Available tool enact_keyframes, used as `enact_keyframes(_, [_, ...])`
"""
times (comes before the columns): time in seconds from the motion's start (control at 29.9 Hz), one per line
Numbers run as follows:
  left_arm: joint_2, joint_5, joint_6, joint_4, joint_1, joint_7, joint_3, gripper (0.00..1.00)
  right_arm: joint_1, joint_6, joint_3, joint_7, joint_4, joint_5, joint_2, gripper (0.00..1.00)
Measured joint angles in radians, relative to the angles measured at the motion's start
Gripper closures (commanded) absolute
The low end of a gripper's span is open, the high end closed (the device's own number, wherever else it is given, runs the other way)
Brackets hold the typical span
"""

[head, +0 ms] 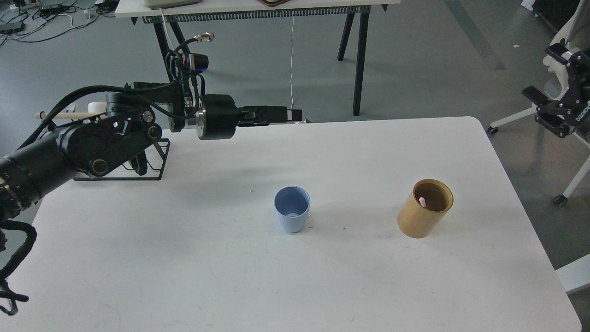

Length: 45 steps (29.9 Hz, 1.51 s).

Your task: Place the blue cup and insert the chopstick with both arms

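The blue cup (292,215) stands upright and alone on the white table (295,286), left of centre. A pink chopstick (421,201) shows only its tip inside the tan wooden holder (423,210), to the cup's right. My left gripper (288,114) is raised over the table's far edge, well behind and above the cup, pointing right; its fingers are seen side-on and overlap. My right gripper (542,109) is at the right edge of the view, off the table, its fingers apart and empty.
A black wire rack (138,173) with a pale wooden rod (55,115) stands at the table's far left, behind my left arm. A black-legged desk (258,9) and an office chair (567,69) stand on the floor beyond.
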Motion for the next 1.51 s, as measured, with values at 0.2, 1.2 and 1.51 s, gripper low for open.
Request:
enact_keyframes(0.2, [0.041, -0.34, 0.0, 0.003, 0.047, 0.0, -0.021, 0.02, -0.01, -0.039, -0.008, 0.0, 0.136, -0.209, -0.149, 0.02])
enact_keyframes(1.2, [0.062, -0.441, 0.0, 0.021, 0.112, 0.0, -0.081, 0.02, -0.079, -0.952, -0.507, 0.0, 0.285, -1.165, -0.107, 0.02])
enact_keyframes(1.51, [0.058, -0.441, 0.0, 0.027, 0.121, 0.0, -0.081, 0.02, -0.009, -0.952, -0.528, 0.0, 0.241, -1.218, 0.0, 0.03])
